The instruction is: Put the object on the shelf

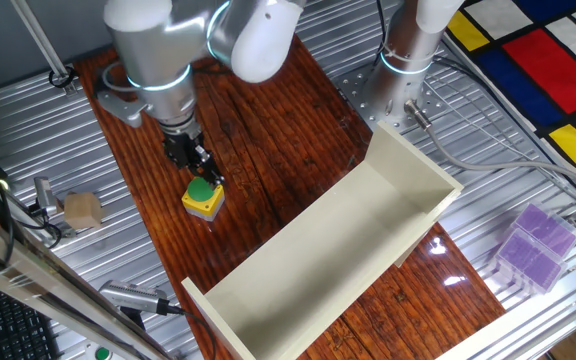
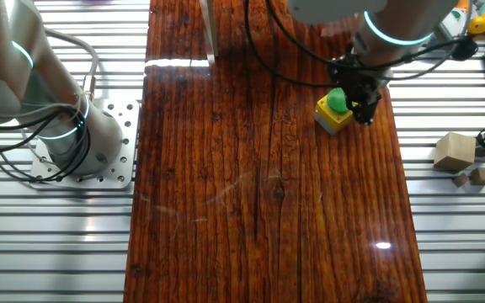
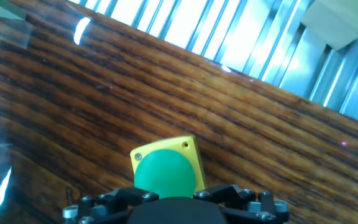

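The object [image 1: 203,197], a yellow box with a round green button, is on the dark wooden board, left of the shelf. My gripper [image 1: 200,172] comes down on it from above, and its black fingers [image 2: 365,103] are still wide open above the box. In the other fixed view the object [image 2: 333,112] looks slightly tilted. In the hand view the green button [image 3: 164,175] sits right between the gripper's finger bases [image 3: 169,208]; the fingertips are hidden. The shelf [image 1: 408,165], a long cream-white trough, lies diagonally to the right, apart from the box.
A tan wooden cube [image 1: 82,209] sits on the metal slats at the left; it also shows in the other fixed view [image 2: 455,151]. Purple translucent boxes [image 1: 533,245] stand at the right. A second arm's base [image 1: 408,50] stands behind the shelf.
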Robot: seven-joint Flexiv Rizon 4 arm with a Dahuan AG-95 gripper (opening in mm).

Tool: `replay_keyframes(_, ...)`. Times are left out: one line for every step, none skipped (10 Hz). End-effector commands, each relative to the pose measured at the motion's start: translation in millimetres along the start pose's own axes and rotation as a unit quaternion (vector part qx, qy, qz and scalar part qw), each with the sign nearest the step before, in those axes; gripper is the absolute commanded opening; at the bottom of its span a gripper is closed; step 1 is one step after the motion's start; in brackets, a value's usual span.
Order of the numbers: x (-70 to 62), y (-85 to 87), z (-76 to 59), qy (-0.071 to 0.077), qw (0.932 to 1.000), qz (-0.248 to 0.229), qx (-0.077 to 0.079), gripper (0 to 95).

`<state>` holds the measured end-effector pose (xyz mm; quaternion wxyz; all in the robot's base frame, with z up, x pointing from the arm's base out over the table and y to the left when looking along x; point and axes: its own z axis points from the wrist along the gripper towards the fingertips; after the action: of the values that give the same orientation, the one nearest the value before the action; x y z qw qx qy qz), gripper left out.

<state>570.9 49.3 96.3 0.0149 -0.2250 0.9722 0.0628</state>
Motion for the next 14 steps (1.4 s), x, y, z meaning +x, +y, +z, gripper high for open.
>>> replay_keyframes(0.4,-0.4,7.2,-0.002,1.0,-0.005,0.002,95.0)
replay_keyframes(0.8,-0.5,11.4,-0.002,1.0,-0.007,0.002,95.0)
replay_keyframes(1.2,-0.2,15.9,-0.003,1.0,-0.007,0.002,95.0)
replay_keyframes(1.5,0.5,19.9,-0.004,1.0,-0.006,0.002,95.0)
replay_keyframes(1.8,1.3,23.1,-0.004,1.0,-0.004,0.003,95.0)
replay_keyframes(2.0,2.2,25.9,-0.004,1.0,-0.002,0.003,95.0)
replay_keyframes(2.2,2.4,27.6,-0.004,1.0,-0.002,0.003,95.0)
replay_keyframes(2.8,2.5,30.7,-0.005,1.0,-0.003,0.003,95.0)
replay_keyframes(3.3,2.7,33.8,-0.006,1.0,-0.003,0.003,95.0)
replay_keyframes(3.8,2.8,36.4,-0.008,1.0,-0.004,0.004,95.0)
replay_keyframes(4.0,2.9,37.5,-0.008,0.9999,-0.004,0.004,76.0)
replay_keyframes(4.3,3.0,38.7,-0.008,1.0,-0.003,0.005,76.0)
replay_keyframes(4.6,3.1,40.2,-0.008,1.0,-0.002,0.005,76.0)
replay_keyframes(5.1,3.2,42.3,-0.009,0.9999,-0.002,0.006,57.0)
